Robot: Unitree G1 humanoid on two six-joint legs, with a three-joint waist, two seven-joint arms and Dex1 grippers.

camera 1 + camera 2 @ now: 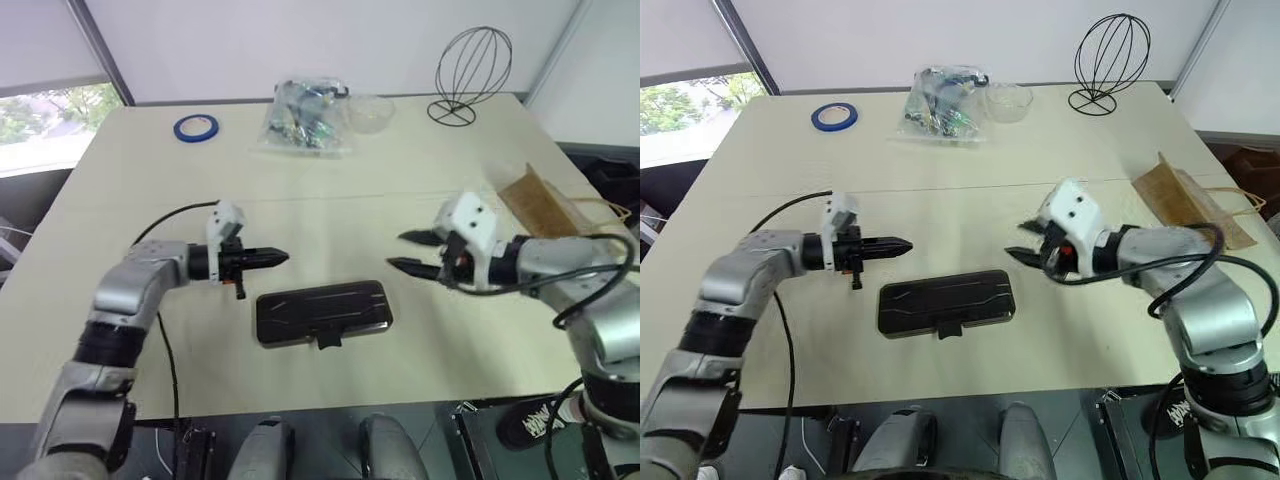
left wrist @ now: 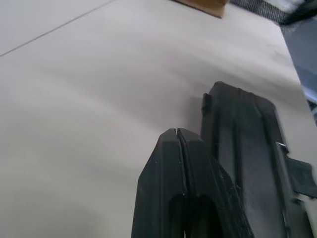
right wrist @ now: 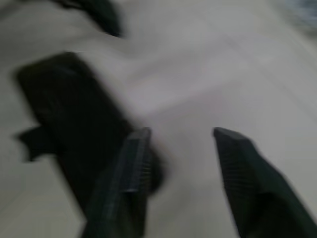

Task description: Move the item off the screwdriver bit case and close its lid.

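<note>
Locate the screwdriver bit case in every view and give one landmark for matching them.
Left eye: screwdriver bit case low centre, lid down.
Right eye: low centre.
Left wrist: dark slab beside the left gripper.
Right wrist: blurred dark block.
Landmark: its black latch tab on the near edge.

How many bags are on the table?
2. A brown paper bag lies by the table's right edge, beyond the right arm. A clear plastic bag of small parts sits at the far side, beside the blue tape roll.
</note>
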